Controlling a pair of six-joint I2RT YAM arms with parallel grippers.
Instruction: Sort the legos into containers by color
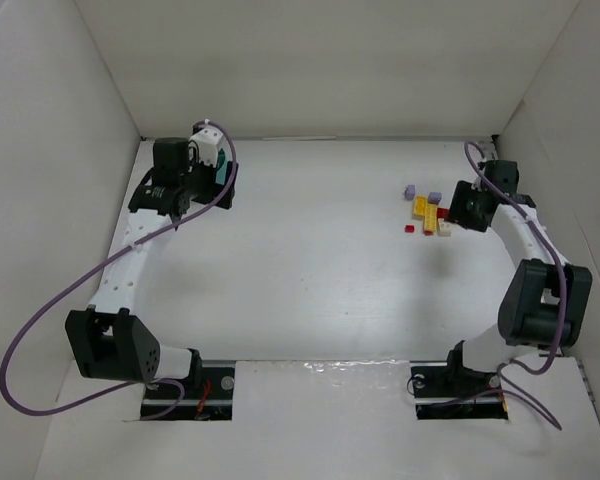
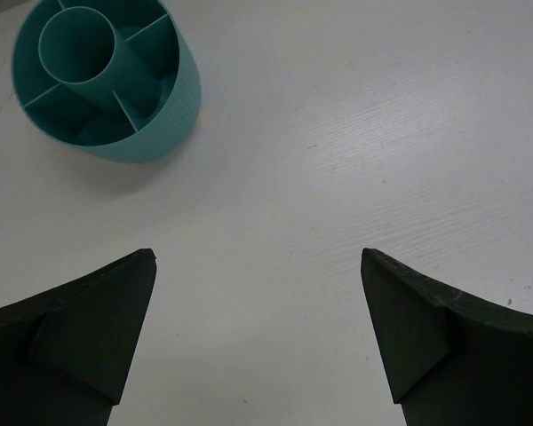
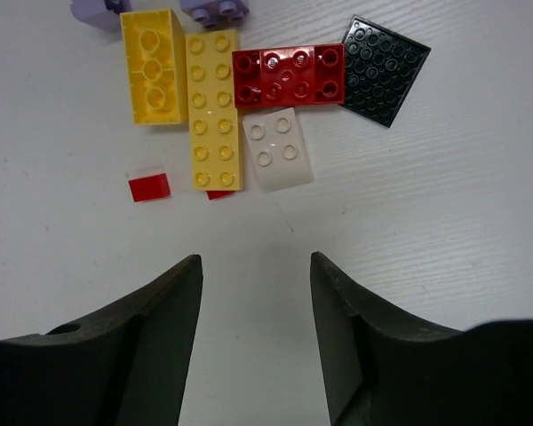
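Your right hand hangs half-open and empty just short of the legos; centre it over a single one before closing. The bowl sits well apart across the worktop, near your wide-open left hand.

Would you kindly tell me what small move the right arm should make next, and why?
Probably ease the right end effector forward and down over the near end of the long yellow brick: its jaws stand apart with nothing between them, and that brick lies just ahead.
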